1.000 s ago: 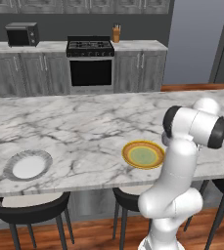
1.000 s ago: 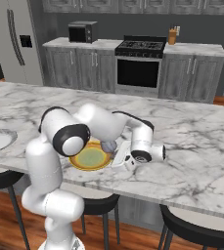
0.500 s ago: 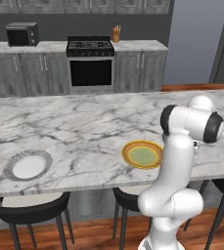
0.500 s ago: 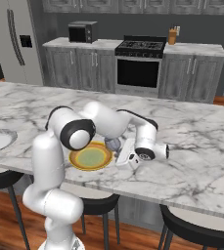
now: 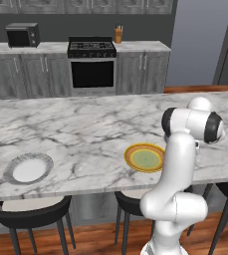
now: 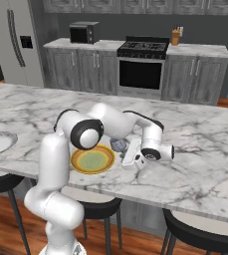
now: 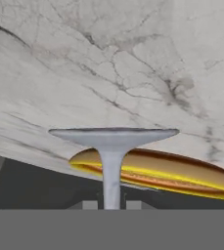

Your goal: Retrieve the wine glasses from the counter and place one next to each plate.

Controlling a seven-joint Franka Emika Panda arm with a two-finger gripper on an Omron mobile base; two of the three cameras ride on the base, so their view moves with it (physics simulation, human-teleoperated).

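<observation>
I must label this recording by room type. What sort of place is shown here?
A home kitchen, rendered rather than real. A black stove sits between grey cabinets along the back wall, with a microwave on the counter and a fridge to one side. In front, a marble island has black stools tucked under it.

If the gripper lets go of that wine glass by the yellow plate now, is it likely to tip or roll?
The wine glass is gripped by its thin stem, roughly upright beside the yellow plate, so it would probably stand on its flat foot rather than roll. The marble island looks smooth and hard; the glass may slide or chip.
</observation>
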